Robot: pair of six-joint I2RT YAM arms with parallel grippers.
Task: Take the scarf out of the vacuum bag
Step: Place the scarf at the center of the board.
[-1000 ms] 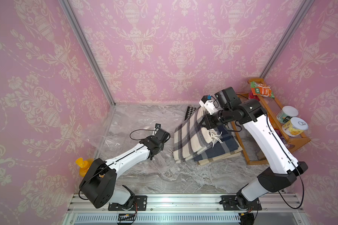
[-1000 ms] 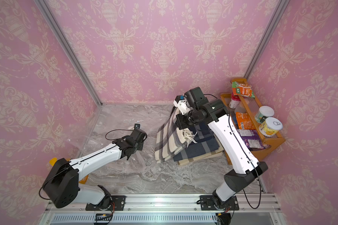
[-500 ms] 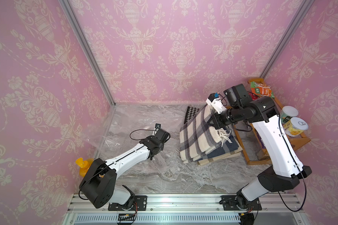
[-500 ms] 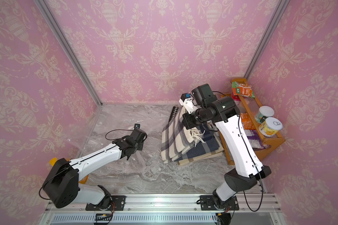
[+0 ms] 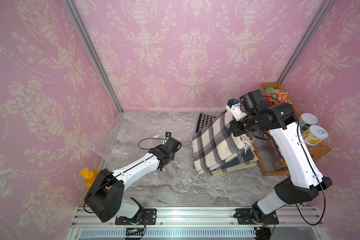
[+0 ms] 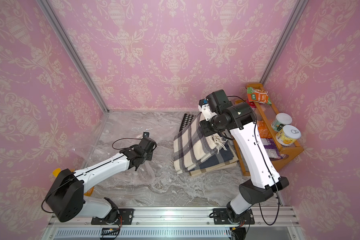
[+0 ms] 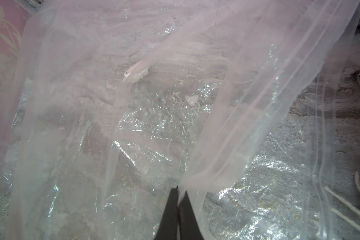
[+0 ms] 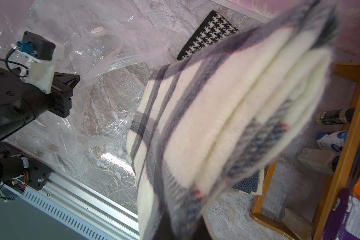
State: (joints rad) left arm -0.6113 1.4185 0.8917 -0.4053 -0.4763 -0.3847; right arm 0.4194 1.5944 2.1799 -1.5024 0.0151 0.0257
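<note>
Grips the scarf [image 5: 214, 143] with the right end effector [image 5: 234, 129], jaws clenched on the folded layers beside the fringe [image 5: 246, 143] and mostly buried in the wool. Holds that far end up off the desk [image 5: 185, 191], close to the front of a wooden rack [image 5: 320, 148] at the far right. Leaves the near end resting on a stack of folded cloths [image 5: 243, 161], navy over beige. Plaid of cream and dark blue, seen in both top views and filling much of the right wrist view [image 8: 227, 116]. Fully outside the vacuum bag [image 5: 133, 133], to its right, with the bag's open mouth lying just beside the scarf's left edge in the right wrist view.

Pinches a fold of the bag's clear film with the left end effector [image 7: 177, 193], black fingers [image 7: 168, 209] pressed tight together, plastic rising from between them. Crumpled and flattened across the left half of the desk, reaching the left wall. Small white valve disc [image 7: 136, 71] on the far part of the bag.

Behind the scarf, by the far wall, a black-and-white houndstooth cloth [image 5: 205, 122] lying flat. On the rack, two cans [image 5: 309, 121] and some snack packets [image 5: 277, 97]. At the near left, beside the left arm's base, a yellow object [image 5: 87, 174].
</note>
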